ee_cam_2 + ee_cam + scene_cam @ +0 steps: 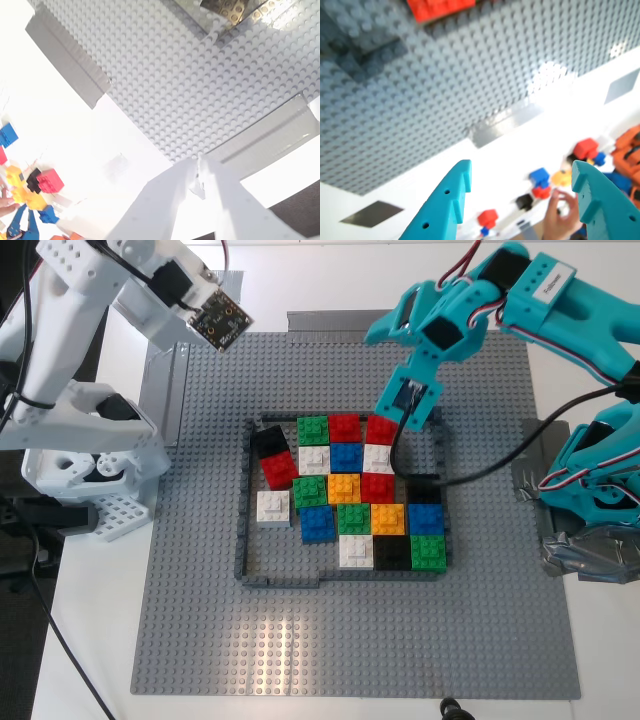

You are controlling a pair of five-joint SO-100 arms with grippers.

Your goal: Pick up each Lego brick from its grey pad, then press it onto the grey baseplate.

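The baseplate (200, 640) carries a dark frame (243, 540) packed with coloured bricks (345, 490), directly beneath my first gripper (520, 200), whose jaws are apart and empty. My second gripper (197, 172), jaws together, hangs beyond the plate's corner.

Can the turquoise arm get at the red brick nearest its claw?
Probably yes: my first claw is open, hanging just above the red brick, nothing between, though a white brick crowds it.
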